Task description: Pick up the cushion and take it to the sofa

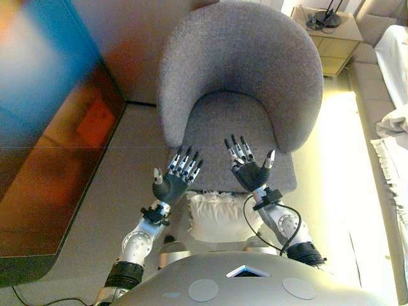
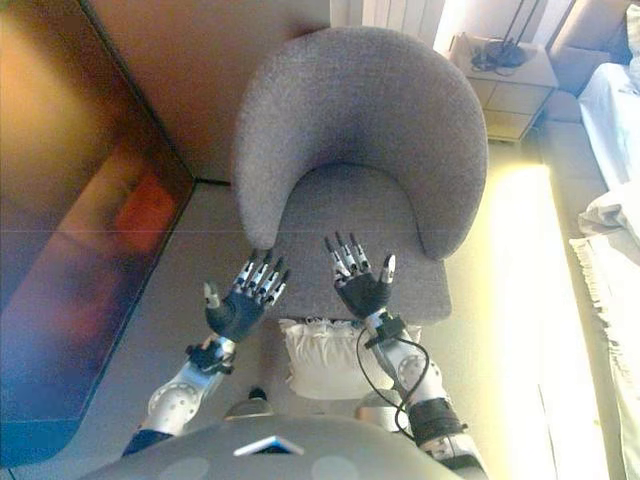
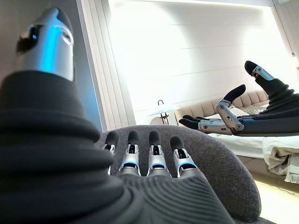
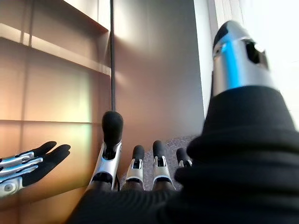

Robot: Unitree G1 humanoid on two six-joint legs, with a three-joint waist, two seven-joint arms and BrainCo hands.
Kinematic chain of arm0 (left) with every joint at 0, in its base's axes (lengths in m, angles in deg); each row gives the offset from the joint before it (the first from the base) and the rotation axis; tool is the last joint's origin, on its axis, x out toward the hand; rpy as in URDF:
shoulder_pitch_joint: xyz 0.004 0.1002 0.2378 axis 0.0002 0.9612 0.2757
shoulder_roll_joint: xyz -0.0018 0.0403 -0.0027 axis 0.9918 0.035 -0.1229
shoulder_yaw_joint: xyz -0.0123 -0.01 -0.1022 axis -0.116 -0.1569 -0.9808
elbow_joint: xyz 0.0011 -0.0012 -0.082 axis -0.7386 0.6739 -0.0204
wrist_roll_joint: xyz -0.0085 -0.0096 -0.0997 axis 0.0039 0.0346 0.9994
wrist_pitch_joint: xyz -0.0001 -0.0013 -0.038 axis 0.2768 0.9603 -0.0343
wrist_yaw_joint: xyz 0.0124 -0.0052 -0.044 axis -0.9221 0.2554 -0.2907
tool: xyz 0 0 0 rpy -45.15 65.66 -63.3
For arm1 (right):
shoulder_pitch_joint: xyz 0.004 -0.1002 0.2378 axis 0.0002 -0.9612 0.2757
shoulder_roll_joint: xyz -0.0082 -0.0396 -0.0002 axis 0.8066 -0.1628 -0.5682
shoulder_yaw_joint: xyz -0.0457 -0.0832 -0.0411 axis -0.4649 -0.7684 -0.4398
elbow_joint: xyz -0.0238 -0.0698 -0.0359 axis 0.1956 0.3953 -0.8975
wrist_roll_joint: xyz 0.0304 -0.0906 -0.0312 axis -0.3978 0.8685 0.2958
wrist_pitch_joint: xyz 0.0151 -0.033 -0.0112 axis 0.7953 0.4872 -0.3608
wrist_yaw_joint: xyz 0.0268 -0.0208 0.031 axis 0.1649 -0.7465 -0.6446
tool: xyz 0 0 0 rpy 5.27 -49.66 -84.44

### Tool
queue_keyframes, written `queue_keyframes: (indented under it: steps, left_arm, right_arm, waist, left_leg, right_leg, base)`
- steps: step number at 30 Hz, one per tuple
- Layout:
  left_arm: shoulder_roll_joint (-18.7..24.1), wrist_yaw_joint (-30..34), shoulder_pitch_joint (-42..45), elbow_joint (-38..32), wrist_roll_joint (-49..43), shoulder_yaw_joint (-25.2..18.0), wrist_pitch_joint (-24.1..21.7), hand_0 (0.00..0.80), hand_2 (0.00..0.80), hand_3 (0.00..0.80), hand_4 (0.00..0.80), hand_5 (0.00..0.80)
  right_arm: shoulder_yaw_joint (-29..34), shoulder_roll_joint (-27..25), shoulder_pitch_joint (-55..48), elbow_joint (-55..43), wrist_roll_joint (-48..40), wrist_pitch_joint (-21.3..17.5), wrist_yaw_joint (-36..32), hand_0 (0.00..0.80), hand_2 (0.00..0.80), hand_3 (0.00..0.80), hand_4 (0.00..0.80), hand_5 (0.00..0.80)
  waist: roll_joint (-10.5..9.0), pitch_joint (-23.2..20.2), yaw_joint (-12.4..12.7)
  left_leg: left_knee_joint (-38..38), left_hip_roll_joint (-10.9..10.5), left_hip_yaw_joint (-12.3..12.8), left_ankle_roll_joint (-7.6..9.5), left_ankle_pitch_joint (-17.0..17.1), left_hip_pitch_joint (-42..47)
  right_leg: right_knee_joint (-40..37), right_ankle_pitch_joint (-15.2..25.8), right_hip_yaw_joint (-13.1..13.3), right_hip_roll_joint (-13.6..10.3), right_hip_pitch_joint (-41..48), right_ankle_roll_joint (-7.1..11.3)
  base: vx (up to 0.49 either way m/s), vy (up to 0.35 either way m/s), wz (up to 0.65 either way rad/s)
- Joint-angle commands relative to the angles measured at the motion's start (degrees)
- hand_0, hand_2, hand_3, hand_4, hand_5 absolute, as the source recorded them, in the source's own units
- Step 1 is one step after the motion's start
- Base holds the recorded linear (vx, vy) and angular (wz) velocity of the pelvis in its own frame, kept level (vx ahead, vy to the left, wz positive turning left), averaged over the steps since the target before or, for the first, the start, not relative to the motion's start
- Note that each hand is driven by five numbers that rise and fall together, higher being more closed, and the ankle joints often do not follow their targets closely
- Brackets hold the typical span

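A white cushion (image 1: pixel 220 215) with a frilled edge lies at the front edge of the grey armchair's seat (image 1: pixel 229 121), close to my body. Both hands hover above it, palms up and apart, touching nothing. My left hand (image 1: pixel 172 185) is open with straight fingers, over the seat's front left corner. My right hand (image 1: pixel 250 172) is open too, over the seat's front right. The left wrist view shows the left hand's straight fingers (image 3: pixel 154 158) and the right hand (image 3: pixel 224 121) beyond them. The right wrist view shows the right hand's fingers (image 4: pixel 140 163).
The armchair's curved back (image 1: pixel 242 57) rises ahead. A dark glossy cabinet (image 1: pixel 51 146) stands on the left. A small wooden side table (image 1: pixel 331 35) is at the far right, and a beige bed (image 1: pixel 382 95) with white cloth runs along the right edge.
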Motion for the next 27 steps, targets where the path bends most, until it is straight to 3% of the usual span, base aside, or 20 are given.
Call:
queue_keyframes:
  steps: [1, 9, 17, 22, 27]
  left_arm:
    - [0.9, 5.9, -1.8, -3.1, -1.4, -0.4, 3.1, 0.000, 0.000, 0.000, 0.000, 0.000]
    - [3.7, 20.1, -2.6, -4.1, -11.7, 6.5, 8.0, 0.000, 0.000, 0.000, 0.000, 0.000]
    - [5.3, 22.5, -4.6, -3.3, -15.7, 11.0, 14.2, 0.000, 0.000, 0.000, 0.000, 0.000]
    - [6.2, 22.1, -4.2, -1.6, -18.5, 13.3, 13.0, 0.000, 0.000, 0.000, 0.000, 0.000]
    - [5.8, 24.8, -4.7, -1.5, -16.8, 12.2, 13.4, 0.000, 0.000, 0.000, 0.000, 0.000]
  right_arm:
    - [1.2, 1.8, 2.5, -5.5, -0.2, 0.0, -2.6, 0.000, 0.000, 0.000, 0.000, 0.000]
    - [-0.6, 0.2, 4.3, -3.4, 0.0, -2.3, -4.1, 0.000, 0.000, 0.000, 0.000, 0.000]
    - [-2.0, -0.7, 6.1, -1.9, -0.2, -4.5, -4.4, 0.000, 0.000, 0.000, 0.000, 0.000]
    - [-2.6, -0.9, 7.1, -1.3, 0.4, -4.7, -4.9, 0.000, 0.000, 0.000, 0.000, 0.000]
    - [-4.0, -1.6, 6.4, -2.4, 3.4, -3.6, -6.4, 0.000, 0.000, 0.000, 0.000, 0.000]
  waist:
    - [0.70, 0.3, 0.4]
    - [0.93, 0.7, 0.4]
    - [0.78, 0.2, 0.2]
    - [0.95, 0.1, 0.1]
    - [0.84, 0.0, 0.1]
  left_leg:
    - [2.4, 2.5, 1.1, 2.29, -2.4, -0.6]
    - [2.4, 2.5, 1.1, 2.10, -2.2, -0.8]
    - [2.1, 2.6, 1.7, 2.01, -2.1, -0.3]
    - [1.9, 2.6, 1.9, 2.02, -2.0, 0.0]
    - [1.6, 2.6, 2.2, 2.05, -1.8, 0.1]
  right_leg:
    - [1.2, 3.3, -1.8, -1.9, -4.3, 1.24]
    - [1.2, 3.3, -1.9, -1.8, -4.3, 1.46]
    - [0.9, 3.3, -1.9, -1.7, -3.9, 1.68]
    - [0.6, 3.3, -1.8, -1.5, -3.6, 1.72]
    - [0.6, 3.2, -1.6, -1.5, -3.5, 1.64]
  base:
    - [0.000, 0.000, 0.00]
    - [0.000, 0.000, 0.00]
    - [0.000, 0.000, 0.00]
    - [0.006, 0.002, 0.00]
    - [0.000, 0.000, 0.00]
